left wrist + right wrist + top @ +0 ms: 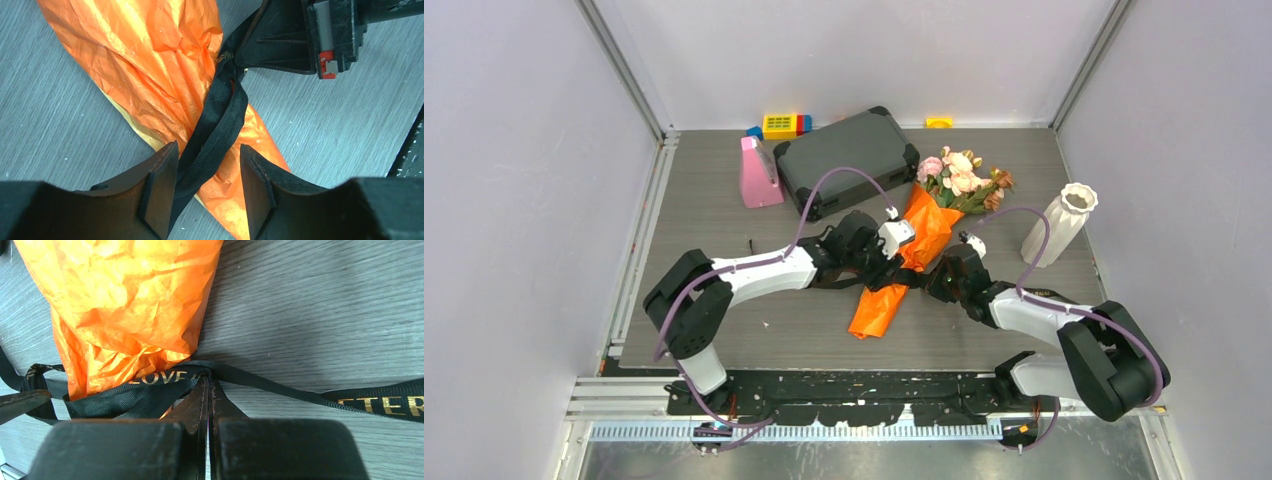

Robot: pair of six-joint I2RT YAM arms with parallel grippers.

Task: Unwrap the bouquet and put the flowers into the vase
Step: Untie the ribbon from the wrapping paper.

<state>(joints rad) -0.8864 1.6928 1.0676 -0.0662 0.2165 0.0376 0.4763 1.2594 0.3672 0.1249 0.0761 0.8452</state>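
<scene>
The bouquet (904, 262) lies on the table, its orange paper cone (150, 70) crinkled and its narrow end toward me. Pink roses, the flowers (962, 176), stick out at the far wide end. A black ribbon (215, 130) with gold letters crosses the paper. My left gripper (207, 157) is open and straddles that ribbon, which rests against the left finger (160, 185). My right gripper (208, 382) is shut, its tips pinching the ribbon (150, 385) beside the paper (125, 300). The white vase (1058, 224) stands upright at the right.
A dark hard case (849, 160) lies at the back behind the bouquet, with a pink wedge (759, 175) to its left. Coloured blocks (784, 124) and a yellow block (938, 122) sit by the back wall. A loose ribbon end (380, 402) trails right.
</scene>
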